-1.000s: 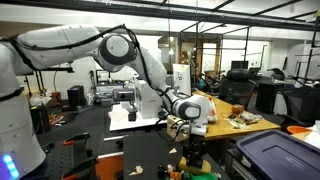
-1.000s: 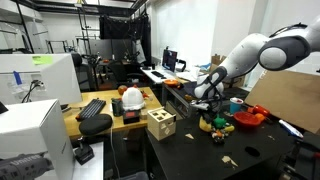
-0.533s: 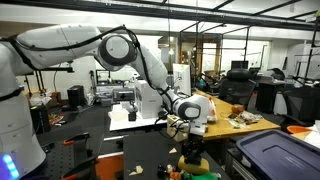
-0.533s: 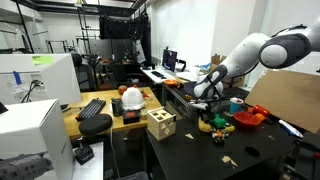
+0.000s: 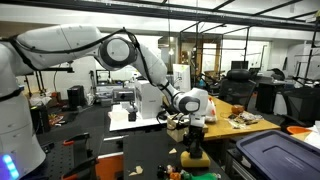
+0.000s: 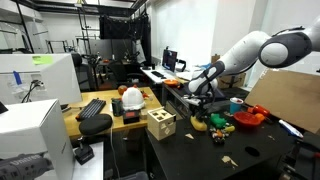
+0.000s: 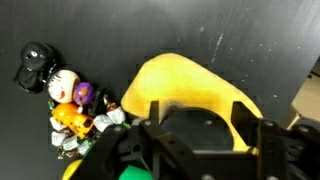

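Observation:
My gripper (image 7: 198, 128) hangs over a black table (image 7: 90, 30), its two dark fingers (image 7: 150, 110) wide apart. A large curved yellow object (image 7: 185, 85) lies right under it, between the fingers; I cannot tell if they touch it. In both exterior views the gripper (image 5: 197, 124) (image 6: 205, 104) points down just above the yellow object (image 6: 200, 124) (image 5: 191, 157). A heap of small toys (image 7: 72, 105), with a black one (image 7: 35, 65) at its end, lies just beside the yellow object.
In an exterior view a wooden box (image 6: 160, 124), a keyboard (image 6: 92, 108), a red bowl (image 6: 250, 117), a blue cup (image 6: 236, 104) and a cardboard sheet (image 6: 285, 100) surround the spot. A dark blue bin (image 5: 275, 155) stands near the table's edge.
The wrist has turned and shifted a little sideways and upward above the yellow object. The toys on the table have not moved.

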You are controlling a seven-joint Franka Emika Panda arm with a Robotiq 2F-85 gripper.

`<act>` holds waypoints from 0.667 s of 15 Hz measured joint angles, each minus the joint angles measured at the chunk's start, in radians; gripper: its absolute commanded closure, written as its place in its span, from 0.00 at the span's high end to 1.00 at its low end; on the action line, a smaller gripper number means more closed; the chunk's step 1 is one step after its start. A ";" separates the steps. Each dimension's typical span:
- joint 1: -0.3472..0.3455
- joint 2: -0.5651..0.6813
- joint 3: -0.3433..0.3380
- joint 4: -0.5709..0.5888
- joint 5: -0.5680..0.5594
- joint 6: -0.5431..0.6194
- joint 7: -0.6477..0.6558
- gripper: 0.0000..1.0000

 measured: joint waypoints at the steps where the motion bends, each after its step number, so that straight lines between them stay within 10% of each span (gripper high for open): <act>1: 0.000 0.000 0.004 0.017 0.000 -0.001 0.000 0.50; 5: -0.002 0.007 0.015 0.079 0.001 -0.016 0.006 0.54; 6: -0.002 0.012 0.015 0.093 0.001 -0.023 0.006 0.91; 7: -0.002 0.017 0.015 0.105 0.001 -0.032 0.006 0.69; 8: -0.002 0.022 0.015 0.117 -0.001 -0.048 0.006 0.93; 10: -0.002 0.030 0.015 0.126 -0.002 -0.060 0.006 1.00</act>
